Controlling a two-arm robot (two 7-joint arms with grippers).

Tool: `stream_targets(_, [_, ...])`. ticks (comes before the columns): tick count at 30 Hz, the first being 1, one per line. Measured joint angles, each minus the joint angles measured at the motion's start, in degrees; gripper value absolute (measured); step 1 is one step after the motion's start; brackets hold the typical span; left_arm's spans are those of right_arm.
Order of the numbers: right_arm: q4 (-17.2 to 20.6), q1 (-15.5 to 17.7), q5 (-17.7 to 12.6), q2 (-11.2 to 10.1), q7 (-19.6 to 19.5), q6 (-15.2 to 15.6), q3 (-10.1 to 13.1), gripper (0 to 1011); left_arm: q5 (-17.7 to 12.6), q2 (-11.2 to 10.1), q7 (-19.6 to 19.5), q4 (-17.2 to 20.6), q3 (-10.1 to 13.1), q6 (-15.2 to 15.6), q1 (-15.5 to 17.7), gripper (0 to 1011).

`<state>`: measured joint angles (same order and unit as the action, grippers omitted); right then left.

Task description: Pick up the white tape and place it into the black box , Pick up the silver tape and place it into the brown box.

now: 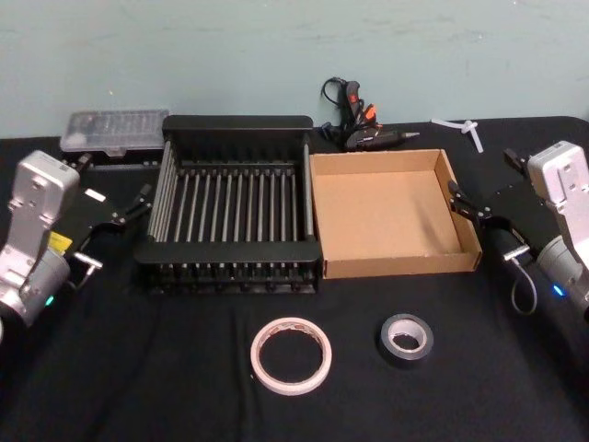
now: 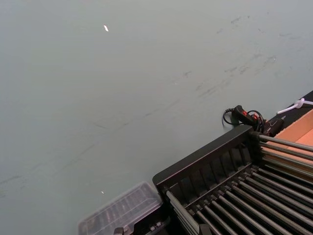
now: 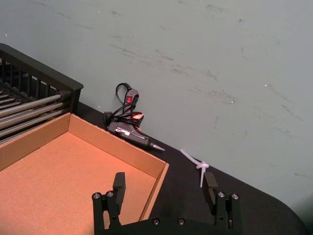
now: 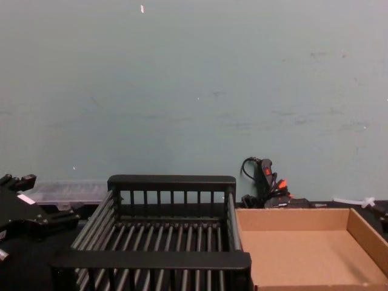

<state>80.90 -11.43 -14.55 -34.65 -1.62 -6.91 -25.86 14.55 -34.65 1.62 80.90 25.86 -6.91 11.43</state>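
Note:
The white tape (image 1: 292,354) lies flat on the black table near its front edge. To its right lies the smaller silver tape (image 1: 406,338). Behind them the black box (image 1: 227,250) and the brown box (image 1: 386,216) stand side by side, both with nothing inside. My left gripper (image 1: 115,189) hovers open just left of the black box (image 4: 173,182). My right gripper (image 1: 483,180) hovers open at the brown box's right wall. In the right wrist view the right gripper (image 3: 165,183) has one finger over the brown box (image 3: 73,171) and the other outside it.
A clear plastic case (image 1: 115,129) sits beside the black box at the back left. A glue gun with a coiled cord (image 1: 363,129) and a white plastic piece (image 1: 465,129) lie behind the brown box. A teal wall closes off the back of the table.

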Motion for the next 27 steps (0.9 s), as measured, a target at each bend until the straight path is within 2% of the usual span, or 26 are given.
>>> stream_targets(27, [0.0, 0.0, 0.1, 0.2, 0.4, 0.0, 0.3, 1002, 0.0, 0.0, 0.0, 0.0, 0.0, 0.0, 0.0, 1001])
